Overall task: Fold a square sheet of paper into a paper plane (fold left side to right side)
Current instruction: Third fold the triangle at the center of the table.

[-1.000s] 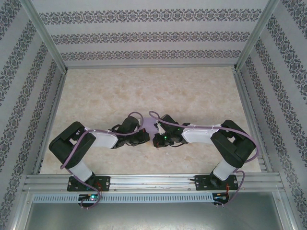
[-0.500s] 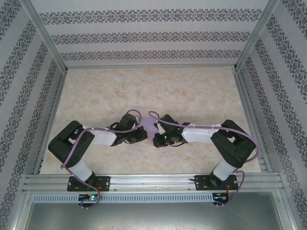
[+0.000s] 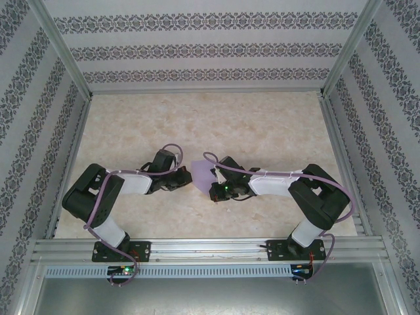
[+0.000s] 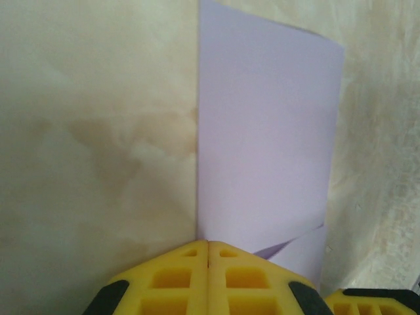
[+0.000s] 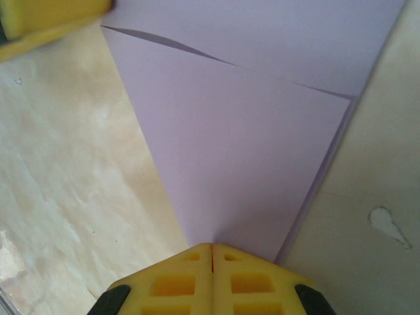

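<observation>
This was a robot test cell in a lab: an aluminium frame [image 3: 63, 51] boxed in a marbled tabletop [image 3: 262, 125], damask-print panels [image 3: 210, 49] stood as mock walls across the top and sides, and a slotted rail [image 3: 210, 248] along the bottom edge carried two bolted robot arms [image 3: 92, 197].

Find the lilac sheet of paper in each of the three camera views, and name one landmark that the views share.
Top external: the lilac paper is a small pale patch just left of the picture's centre.
Left wrist: the paper stands right of centre, from the top edge nearly to the bottom.
Right wrist: the paper spreads from the top edge down to bottom centre.
Shared landmark: the cream marbled table beneath it.
</observation>
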`<control>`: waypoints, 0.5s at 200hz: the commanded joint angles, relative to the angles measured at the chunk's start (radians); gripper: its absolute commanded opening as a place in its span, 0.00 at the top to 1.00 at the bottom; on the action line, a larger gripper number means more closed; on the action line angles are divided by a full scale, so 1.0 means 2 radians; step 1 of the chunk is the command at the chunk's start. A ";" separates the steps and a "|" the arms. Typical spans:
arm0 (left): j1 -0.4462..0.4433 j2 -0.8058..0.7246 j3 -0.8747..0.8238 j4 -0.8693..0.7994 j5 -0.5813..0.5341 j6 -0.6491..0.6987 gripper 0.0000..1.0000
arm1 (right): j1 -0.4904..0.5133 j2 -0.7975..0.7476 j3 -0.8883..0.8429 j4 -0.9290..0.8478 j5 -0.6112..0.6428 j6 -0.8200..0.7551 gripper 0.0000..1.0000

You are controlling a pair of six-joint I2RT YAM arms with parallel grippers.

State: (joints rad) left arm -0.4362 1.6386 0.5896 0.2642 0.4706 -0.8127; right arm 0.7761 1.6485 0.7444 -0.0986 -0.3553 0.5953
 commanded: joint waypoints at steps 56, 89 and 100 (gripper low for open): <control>0.026 -0.107 -0.007 -0.094 -0.041 0.046 1.00 | -0.012 -0.001 -0.040 -0.041 -0.004 0.015 1.00; -0.009 -0.131 -0.018 -0.058 0.004 0.031 1.00 | -0.015 0.002 -0.043 -0.028 -0.010 0.021 1.00; -0.023 -0.123 -0.017 -0.041 0.015 0.023 1.00 | -0.014 0.003 -0.043 -0.026 -0.010 0.022 1.00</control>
State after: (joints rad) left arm -0.4271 1.3804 0.5785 0.1318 0.4263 -0.7593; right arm 0.7544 1.6272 0.7025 -0.0639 -0.4046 0.6250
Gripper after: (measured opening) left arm 0.043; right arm 0.043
